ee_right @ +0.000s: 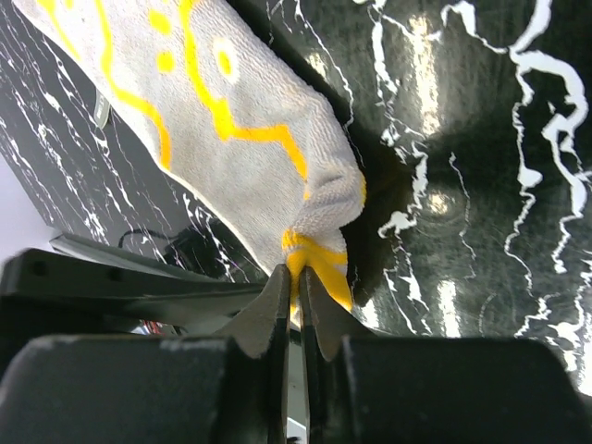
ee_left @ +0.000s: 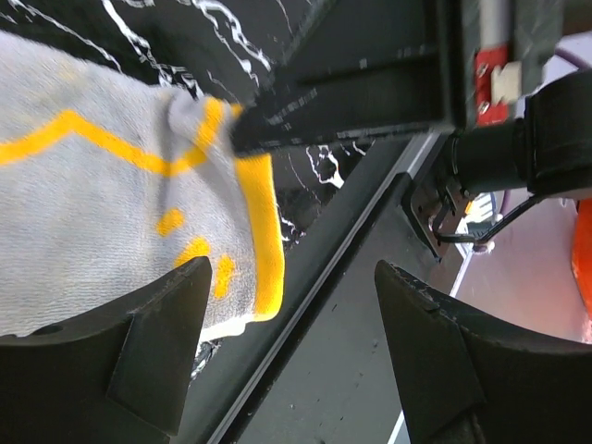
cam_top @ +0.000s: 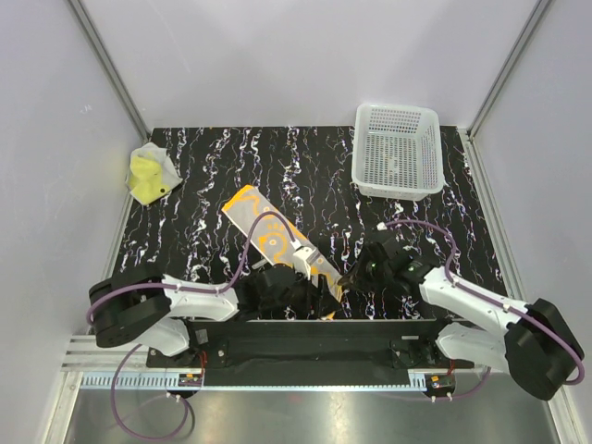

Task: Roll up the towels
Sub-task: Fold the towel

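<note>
The grey-white towel [cam_top: 268,233] with yellow-orange squiggles lies as a long diagonal strip in the middle of the table. My right gripper [cam_top: 348,276] is shut on its near corner [ee_right: 319,259], which is bunched and lifted a little; the towel [ee_right: 231,148] stretches away from the jaws. My left gripper [cam_top: 313,294] is open at the table's near edge, with the towel's other near corner [ee_left: 250,231] just beside its left finger [ee_left: 139,351] and nothing between the jaws. The yellow towel [cam_top: 150,174] lies crumpled at the far left.
A white perforated basket [cam_top: 398,148] stands at the far right of the black marbled table [cam_top: 305,166]. The black rail along the table's near edge [ee_left: 351,268] runs under my left gripper. White walls stand round the table.
</note>
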Robot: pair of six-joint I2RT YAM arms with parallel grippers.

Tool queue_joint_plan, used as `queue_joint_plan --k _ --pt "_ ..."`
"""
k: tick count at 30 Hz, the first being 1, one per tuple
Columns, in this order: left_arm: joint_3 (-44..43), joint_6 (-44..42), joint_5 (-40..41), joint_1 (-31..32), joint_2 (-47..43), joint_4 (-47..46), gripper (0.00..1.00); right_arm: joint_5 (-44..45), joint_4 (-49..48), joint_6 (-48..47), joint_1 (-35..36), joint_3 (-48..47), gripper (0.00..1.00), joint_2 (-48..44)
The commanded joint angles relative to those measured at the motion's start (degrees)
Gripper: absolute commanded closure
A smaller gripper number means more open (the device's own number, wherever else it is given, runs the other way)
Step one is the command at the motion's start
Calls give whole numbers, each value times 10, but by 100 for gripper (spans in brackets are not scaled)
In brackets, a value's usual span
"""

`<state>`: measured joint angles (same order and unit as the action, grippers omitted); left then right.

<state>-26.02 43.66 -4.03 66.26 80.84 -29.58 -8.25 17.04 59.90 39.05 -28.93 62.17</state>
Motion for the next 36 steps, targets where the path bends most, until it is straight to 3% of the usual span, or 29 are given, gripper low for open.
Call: queue_joint_plan --k 1,14,26,32,36 --pt "3 7 -22 4 19 -85 23 1 -21 10 -2 -36 93 25" --pt "-11 -9 -12 5 42 -63 23 -11 -50 1 -21 -109 95 148" --pt "-66 -31 7 5 116 -4 25 -48 -62 -14 -52 -150 98 227" --pt "-59 -38 21 4 32 49 25 -60 -57 -14 -52 -120 100 193" --pt "-76 -58 76 4 -79 172 24 -38 -18 -12 -52 -65 100 113"
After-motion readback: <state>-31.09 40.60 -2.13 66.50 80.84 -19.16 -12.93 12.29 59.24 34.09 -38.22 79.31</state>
